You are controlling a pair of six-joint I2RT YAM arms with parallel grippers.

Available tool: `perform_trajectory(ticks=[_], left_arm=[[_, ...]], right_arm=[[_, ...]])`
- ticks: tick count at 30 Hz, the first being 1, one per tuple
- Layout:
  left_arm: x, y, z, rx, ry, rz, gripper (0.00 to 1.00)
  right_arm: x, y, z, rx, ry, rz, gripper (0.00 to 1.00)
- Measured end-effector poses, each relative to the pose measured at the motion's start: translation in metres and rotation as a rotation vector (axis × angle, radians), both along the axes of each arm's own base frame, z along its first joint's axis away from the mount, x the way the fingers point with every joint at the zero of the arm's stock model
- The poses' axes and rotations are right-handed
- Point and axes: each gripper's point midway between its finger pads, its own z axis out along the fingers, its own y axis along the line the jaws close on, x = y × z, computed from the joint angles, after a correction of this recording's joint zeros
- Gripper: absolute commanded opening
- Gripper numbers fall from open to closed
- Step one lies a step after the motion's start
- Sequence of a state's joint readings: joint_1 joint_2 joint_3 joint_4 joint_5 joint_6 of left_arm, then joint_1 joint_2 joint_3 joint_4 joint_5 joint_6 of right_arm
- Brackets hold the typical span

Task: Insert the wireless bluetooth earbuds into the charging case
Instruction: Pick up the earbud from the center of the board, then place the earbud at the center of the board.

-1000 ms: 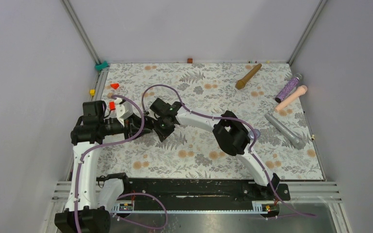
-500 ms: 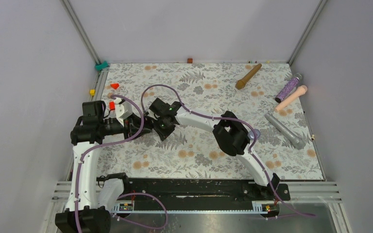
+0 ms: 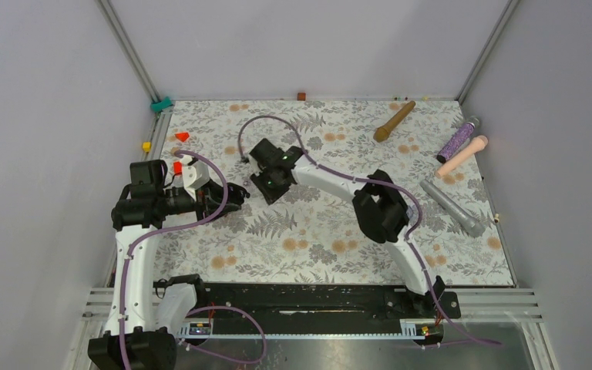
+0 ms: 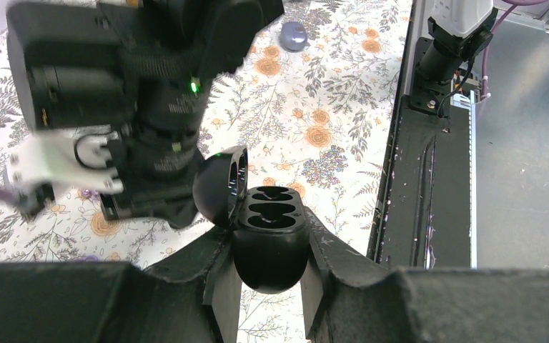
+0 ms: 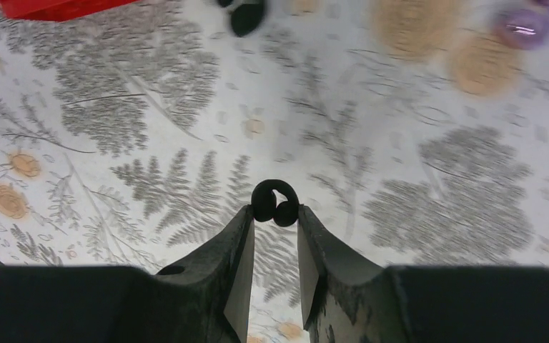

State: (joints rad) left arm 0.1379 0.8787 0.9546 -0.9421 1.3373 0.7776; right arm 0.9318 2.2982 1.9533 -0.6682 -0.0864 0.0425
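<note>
My left gripper point(image 4: 270, 230) is shut on the black charging case point(image 4: 271, 261). The case lid stands open to the left and both sockets show empty. My right gripper point(image 5: 274, 214) is shut on a black earbud point(image 5: 274, 201), pinched at the fingertips above the floral mat. In the top view the right gripper point(image 3: 267, 183) hangs a little to the right of and behind the left gripper point(image 3: 235, 195). A second black earbud point(image 5: 246, 16) lies on the mat ahead. A pale purple earbud point(image 5: 522, 25) lies at the far right.
A red tray point(image 5: 57, 7) shows at the upper left of the right wrist view. A brown handle point(image 3: 394, 121), a glittery purple cylinder point(image 3: 458, 139), a pink cylinder point(image 3: 462, 156) and a grey cylinder point(image 3: 452, 208) lie on the right. A pale purple rounded object point(image 4: 293, 34) sits near the right arm.
My right gripper has drawn back from the case, moving up and to the right with the black earbud held. The left arm has stayed still.
</note>
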Motion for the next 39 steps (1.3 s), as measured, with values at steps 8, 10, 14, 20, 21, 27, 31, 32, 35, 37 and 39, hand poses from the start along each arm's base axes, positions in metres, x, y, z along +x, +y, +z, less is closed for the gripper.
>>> perform_trajectory(ticks=[8,10,14,20,21,27,31,32,35,37,39], left_arm=[[0.000,0.000,0.001,-0.003,0.000,-0.001,0.00],[0.000,0.000,0.001,-0.005,-0.001,-0.003,0.00],[-0.001,0.000,0.001,-0.006,-0.001,-0.004,0.00],[-0.001,-0.001,0.002,-0.010,-0.002,-0.007,0.00],[-0.001,-0.001,0.002,-0.011,-0.002,-0.008,0.00],[-0.001,-0.001,0.002,-0.011,-0.002,-0.008,0.00],[-0.001,-0.001,0.001,-0.011,0.000,-0.008,0.00],[-0.001,-0.001,0.001,-0.011,0.001,-0.008,0.00],[-0.001,-0.001,-0.001,-0.012,0.005,-0.008,0.00],[-0.002,-0.001,-0.001,-0.012,0.005,-0.008,0.00],[-0.001,-0.001,-0.001,-0.011,0.004,-0.008,0.00]], right_arm=[[0.065,-0.083,0.022,0.039,-0.015,-0.241,0.25],[0.079,-0.109,0.020,0.035,-0.015,-0.323,0.25],[0.094,-0.152,0.007,0.030,0.016,-0.468,0.25],[0.098,-0.189,-0.018,0.022,0.080,-0.632,0.26],[0.098,-0.191,-0.020,0.023,0.086,-0.649,0.25],[0.100,-0.195,-0.026,0.048,0.102,-0.710,0.34],[0.100,-0.195,-0.026,0.062,0.108,-0.732,0.46],[0.100,-0.195,-0.027,0.064,0.108,-0.735,0.48],[0.098,-0.194,-0.027,0.072,0.115,-0.739,0.52],[0.096,-0.193,-0.025,0.080,0.123,-0.735,0.55],[0.095,-0.192,-0.022,0.089,0.123,-0.732,0.56]])
